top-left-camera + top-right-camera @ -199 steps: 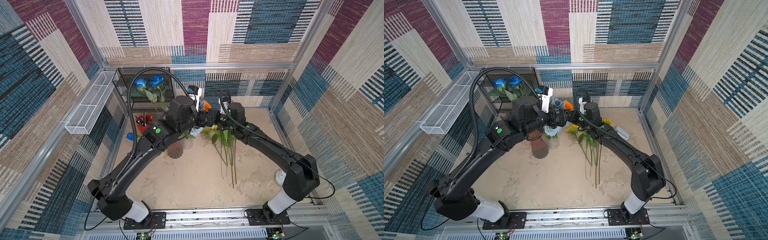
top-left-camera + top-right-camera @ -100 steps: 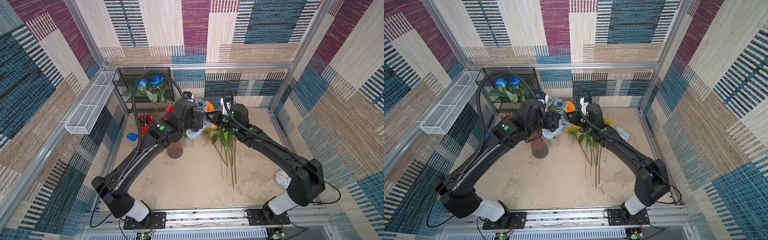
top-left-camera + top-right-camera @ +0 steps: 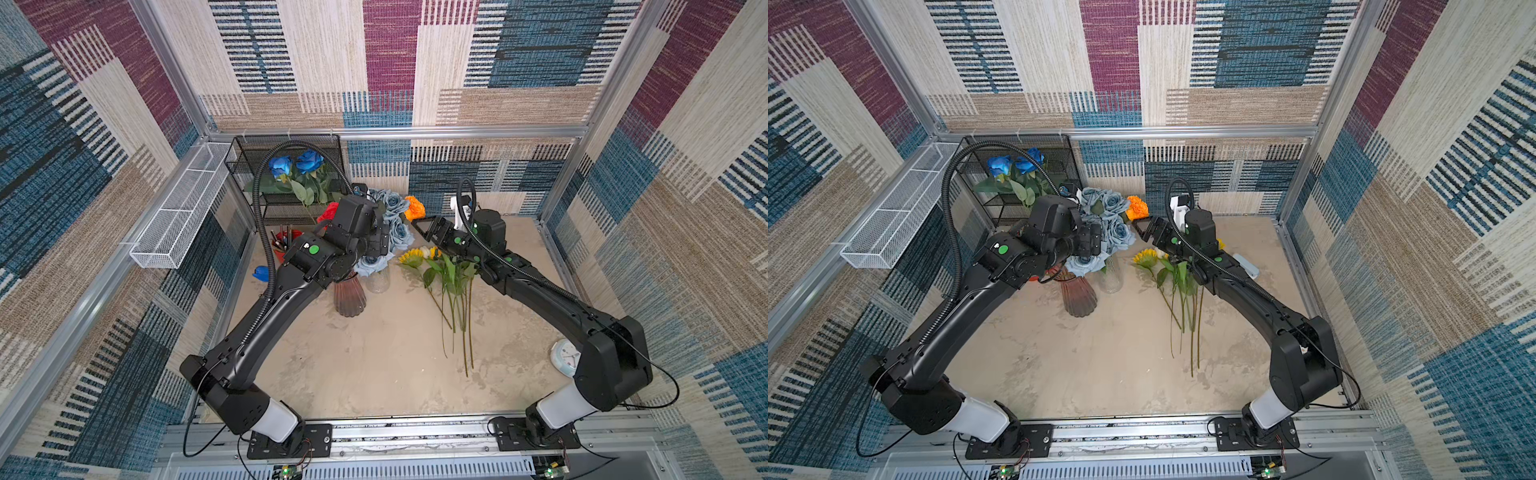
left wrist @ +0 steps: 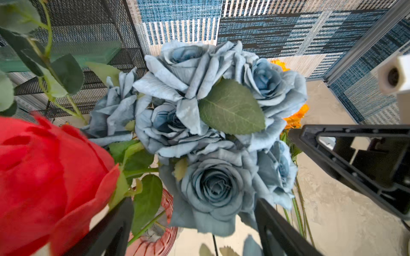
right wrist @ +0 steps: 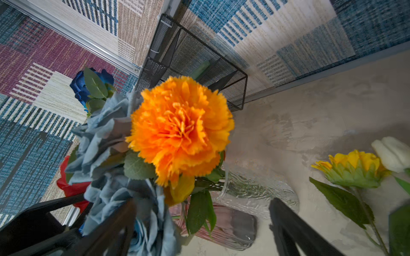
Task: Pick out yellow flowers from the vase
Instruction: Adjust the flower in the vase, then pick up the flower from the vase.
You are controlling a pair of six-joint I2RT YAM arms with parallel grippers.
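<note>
While both pincers stand released, long-stemmed yellow flowers point(image 3: 411, 257) lie flat beside clear ribbed glass vase point(image 3: 377, 283). Empty right gripper point(image 5: 203, 201) faces frilly orange bloom point(image 5: 179, 130) above vase; left gripper point(image 4: 194, 200) at dusty grey-blue fabric roses point(image 4: 213, 186). Judgement: skip only the roses; any yellow remaining, pinch stem low, lift straight.

Both black arms point(image 3: 266, 316) carry white base sleeves point(image 3: 276, 419), green dots point(image 3: 314, 249), ribbed cables point(image 3: 258, 195).

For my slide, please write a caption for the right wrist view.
Open right gripper faces an orange flower; sunflower lies on table.
</note>
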